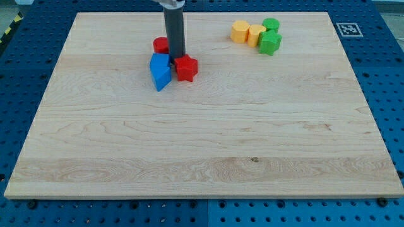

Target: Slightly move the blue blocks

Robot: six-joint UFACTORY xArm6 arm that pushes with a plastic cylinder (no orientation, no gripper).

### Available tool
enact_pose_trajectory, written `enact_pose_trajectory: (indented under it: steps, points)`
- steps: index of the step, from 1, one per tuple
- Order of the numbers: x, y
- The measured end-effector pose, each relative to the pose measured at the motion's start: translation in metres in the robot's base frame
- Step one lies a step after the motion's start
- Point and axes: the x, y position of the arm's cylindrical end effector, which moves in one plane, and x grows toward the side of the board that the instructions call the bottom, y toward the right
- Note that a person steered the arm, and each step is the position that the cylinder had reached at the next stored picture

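My tip (175, 58) stands at the far-right edge of the blue blocks (160, 71), beside a red block (186, 68). It grips nothing. The nudge looks barely begun.

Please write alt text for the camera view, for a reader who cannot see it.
My tip stands among a blue block cluster, a red star-shaped block and a red round block, upper left on the wooden board. Two yellow blocks and two green blocks cluster at upper right.
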Motion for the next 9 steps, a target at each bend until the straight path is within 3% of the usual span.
enact_pose_trajectory:
  steps: [2,3,4,6,9]
  points:
    - [0.046,0.006]
    - [0.033,0.004]
    - [-0.011,0.002]
    - [-0.058,-0.046]
    - [0.02,-0.045]
